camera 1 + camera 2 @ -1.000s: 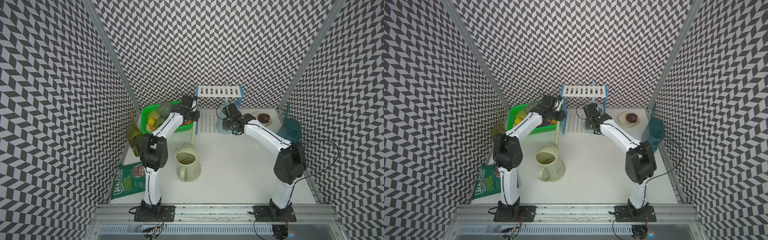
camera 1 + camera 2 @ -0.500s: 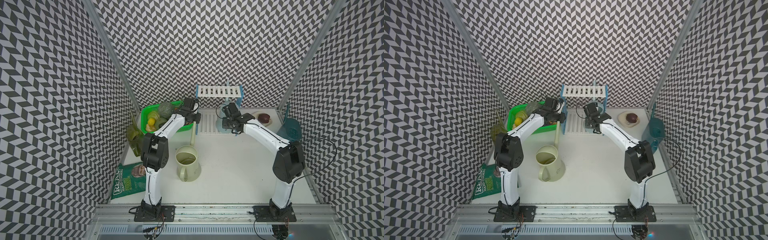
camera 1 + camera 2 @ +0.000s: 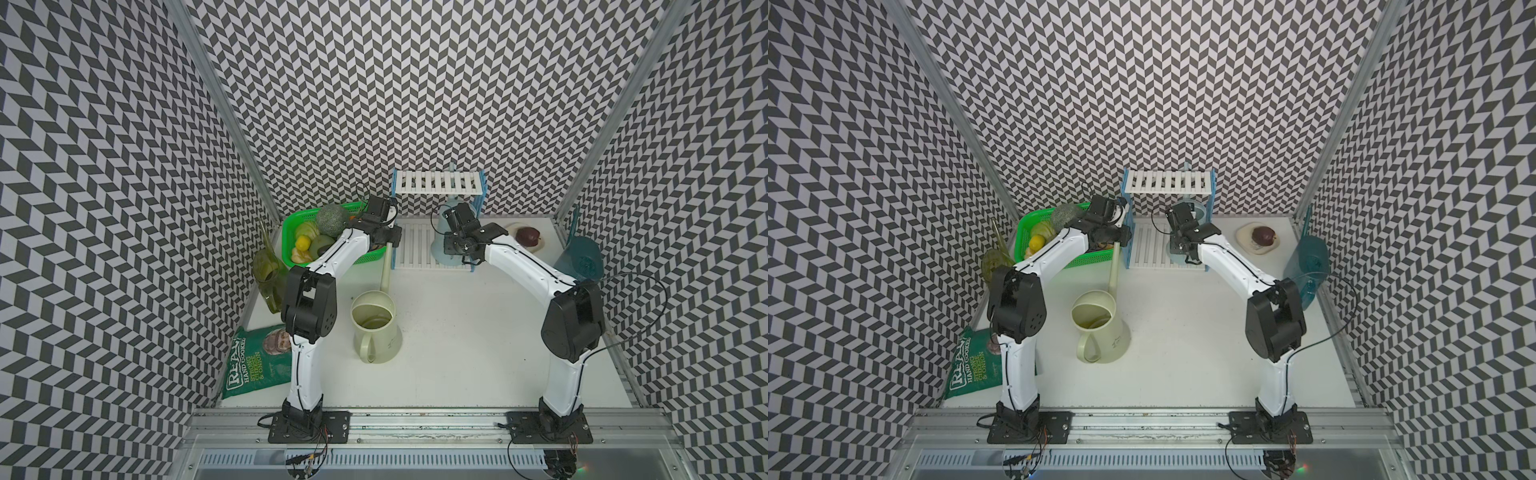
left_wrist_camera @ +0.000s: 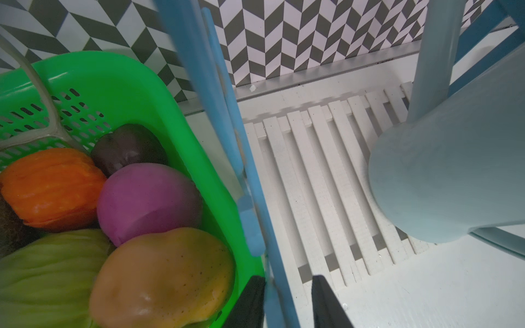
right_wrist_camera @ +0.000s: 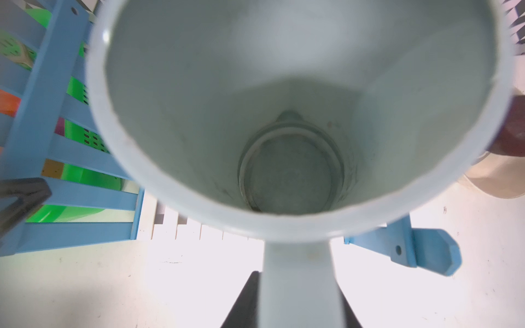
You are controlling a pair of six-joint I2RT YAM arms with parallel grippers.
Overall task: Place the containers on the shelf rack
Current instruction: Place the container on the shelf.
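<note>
The shelf rack point(image 3: 438, 183) point(image 3: 1167, 183) stands at the back wall. A pale blue container point(image 3: 441, 249) point(image 4: 454, 170) stands upright on its lower shelf point(image 4: 312, 170), and my right gripper point(image 3: 457, 248) point(image 5: 298, 284) is opening around its handle from above. My left gripper point(image 3: 392, 240) point(image 4: 287, 284) is closed narrowly around the rack's blue side panel point(image 4: 227, 113). A cream container point(image 3: 374, 328) point(image 3: 1100, 328) stands mid-table with its spout leaning toward the rack. An olive-green container point(image 3: 268, 274) is at the left wall, and a dark teal one point(image 3: 579, 257) at the right wall.
A green mesh basket point(image 3: 291, 232) point(image 4: 113, 71) of produce sits tight against the rack's left side. A green snack bag point(image 3: 257, 361) lies front left. To the right of the rack, a plate point(image 3: 540, 246) bears a dark red fruit.
My left gripper has shifted slightly toward the rack's side panel and its jaws have narrowed around it. The right arm has barely moved with the pale blue container.
</note>
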